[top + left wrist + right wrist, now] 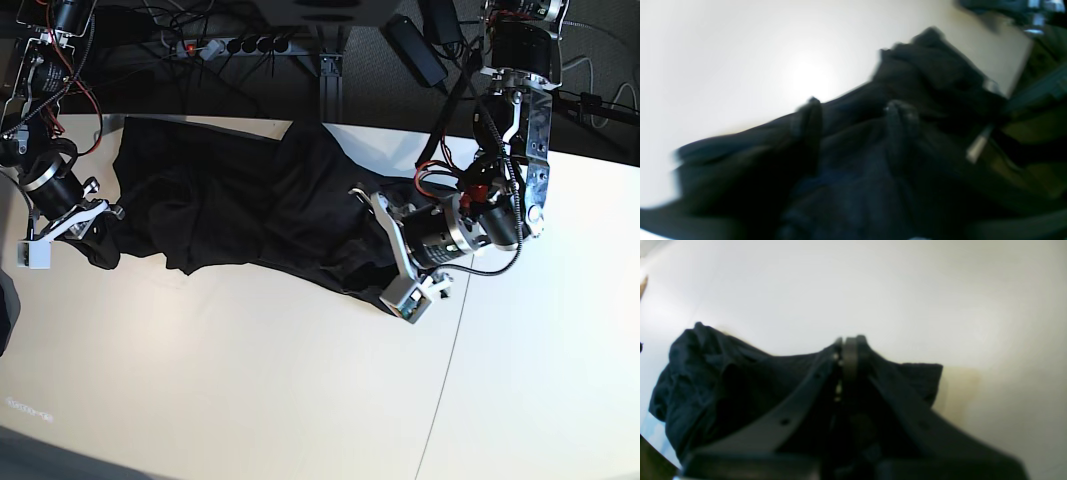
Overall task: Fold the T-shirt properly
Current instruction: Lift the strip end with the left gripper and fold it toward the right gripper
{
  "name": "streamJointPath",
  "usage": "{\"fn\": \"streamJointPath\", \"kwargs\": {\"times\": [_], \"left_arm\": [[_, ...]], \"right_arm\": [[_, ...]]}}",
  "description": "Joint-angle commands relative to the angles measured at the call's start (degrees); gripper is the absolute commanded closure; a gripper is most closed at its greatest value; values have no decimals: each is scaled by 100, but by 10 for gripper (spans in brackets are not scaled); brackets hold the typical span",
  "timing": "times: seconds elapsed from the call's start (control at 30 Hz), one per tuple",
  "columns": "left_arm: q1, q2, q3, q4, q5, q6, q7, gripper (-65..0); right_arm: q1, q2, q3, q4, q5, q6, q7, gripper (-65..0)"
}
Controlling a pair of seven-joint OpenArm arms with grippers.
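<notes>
Only from above, the T-shirt [240,205] shows spread between both arms.

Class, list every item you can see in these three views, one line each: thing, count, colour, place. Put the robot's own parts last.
Soft black knit T-shirt: one, black, crumpled across the table's far half.
Flat white table: one, white, under everything.
Power strip: one, grey, behind the table's far edge.
Black adapter bricks: two, black, beside the cables behind the table.
Left claw: one, dark, fingers apart over the shirt.
Right claw: one, dark, shut on the shirt's edge.
</notes>
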Motion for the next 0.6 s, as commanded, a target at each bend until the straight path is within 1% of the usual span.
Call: {"fn": "streamJointPath", "kwargs": {"times": [0.0,0.03,0.07,0.1,0.23,0.37,0.43,0.47,0.57], "left_arm": [[-79,-92,-59,81,-101,90,-70,-128],[-81,-173,-90,81,-101,90,-2,-64],[-79,-262,-90,81,-98,87,50,-15],[-74,-343,-90,81,-96,85,111,0],[-50,-643,-90,79,35,85,136,0],[-50,-887,-90,31,212,87,70,0],[-50,-977,-90,-76,210,87,42,0],[-50,-1001,-92,-164,214,87,24,0],[-50,-1032,-92,-481,219,90,22,0]], "right_arm": [[72,94,63,92,146,387,151,0],[72,94,96,92,170,385,149,0],[70,92,160,92,192,385,146,0],[70,81,256,92,195,385,146,0],[70,9,968,92,293,385,142,0],[50,-15,1718,92,291,382,-90,-8],[-24,-13,1976,92,289,378,-96,-75],[-74,-13,2072,92,289,358,-96,-97],[-289,-9,2181,87,278,317,-107,-136]]}}
